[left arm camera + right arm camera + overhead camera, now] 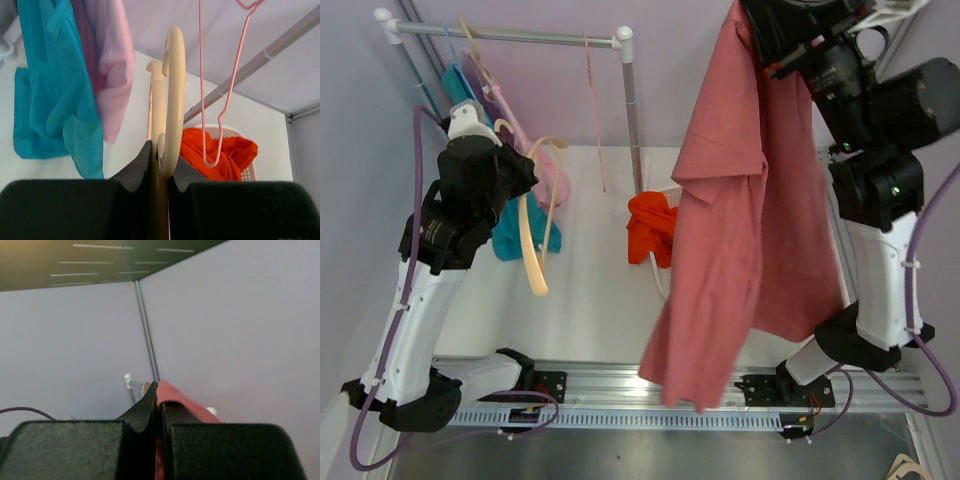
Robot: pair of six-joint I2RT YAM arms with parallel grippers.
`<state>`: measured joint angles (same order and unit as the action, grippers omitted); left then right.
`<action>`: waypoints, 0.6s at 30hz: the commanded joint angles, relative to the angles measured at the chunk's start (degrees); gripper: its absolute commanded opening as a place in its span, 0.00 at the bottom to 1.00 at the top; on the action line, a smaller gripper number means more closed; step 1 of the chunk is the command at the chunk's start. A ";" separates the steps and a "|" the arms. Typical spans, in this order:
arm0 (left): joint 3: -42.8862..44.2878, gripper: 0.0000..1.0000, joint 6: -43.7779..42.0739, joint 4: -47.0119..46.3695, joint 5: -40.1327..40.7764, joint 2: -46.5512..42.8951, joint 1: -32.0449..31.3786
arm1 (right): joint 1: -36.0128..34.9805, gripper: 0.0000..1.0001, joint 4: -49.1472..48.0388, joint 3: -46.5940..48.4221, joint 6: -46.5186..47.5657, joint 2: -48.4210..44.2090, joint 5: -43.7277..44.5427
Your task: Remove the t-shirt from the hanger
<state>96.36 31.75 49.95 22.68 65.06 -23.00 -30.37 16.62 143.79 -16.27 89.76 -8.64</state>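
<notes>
Two arms seen from above, the right gripper holding the red t-shirt high over the tabletop, the left gripper holding the bare cream hanger; left wrist, jaws clenched on that hanger; right wrist, jaws pinched tight on the t-shirt.

- We see a robot lab cell, not a home: a left arm and a right arm are bolted to an aluminium rail.
- Plain lilac partition walls enclose the white worktop.
- A small clothes rail and a laundry basket stand on it.
</notes>
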 commanded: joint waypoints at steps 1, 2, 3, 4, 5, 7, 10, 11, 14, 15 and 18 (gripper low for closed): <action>1.73 0.01 -3.88 -8.71 -1.23 1.38 3.04 | 3.38 0.00 -4.93 0.88 -3.94 5.24 -3.04; 1.73 0.01 -4.41 -9.86 -2.10 2.00 3.92 | 4.52 0.00 -5.37 0.71 -4.29 5.69 -3.39; 2.08 0.01 -5.02 -10.75 -3.94 2.70 4.72 | 5.14 0.00 -5.37 0.62 -4.90 6.13 -3.83; 2.17 0.01 -5.64 -12.76 -5.09 3.92 6.03 | 5.67 0.00 -5.46 0.53 -5.26 6.39 -4.71; 2.26 0.01 -6.25 -13.82 -5.88 4.55 6.39 | 6.11 0.00 -5.98 0.27 -5.61 6.66 -5.24; 2.70 0.01 -8.45 -15.84 -6.85 5.51 6.74 | 6.99 0.00 -6.43 -0.43 -5.96 6.84 -5.86; 3.31 0.01 -11.00 -19.54 -7.64 7.53 7.01 | 7.43 0.00 -6.43 -1.05 -5.53 6.75 -5.51; 4.62 0.01 -11.44 -19.80 -7.82 9.11 7.18 | 7.43 0.00 -6.25 -1.57 -5.35 6.57 -5.33; 6.99 0.01 -12.32 -20.60 -9.67 11.31 7.80 | 7.69 0.00 -6.77 -6.03 -4.56 4.91 -4.72; 7.44 0.01 -12.76 -21.38 -9.93 12.54 7.89 | 7.69 0.00 -6.95 -7.45 -4.47 3.34 -4.45; 9.28 0.01 -14.25 -23.76 -11.95 15.27 8.50 | 7.69 0.00 -5.73 -13.34 -4.47 0.95 -4.36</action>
<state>101.60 20.56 32.58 14.04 78.81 -15.55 -22.85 14.35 133.25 -20.93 94.74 -12.53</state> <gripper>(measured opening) 0.146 0.013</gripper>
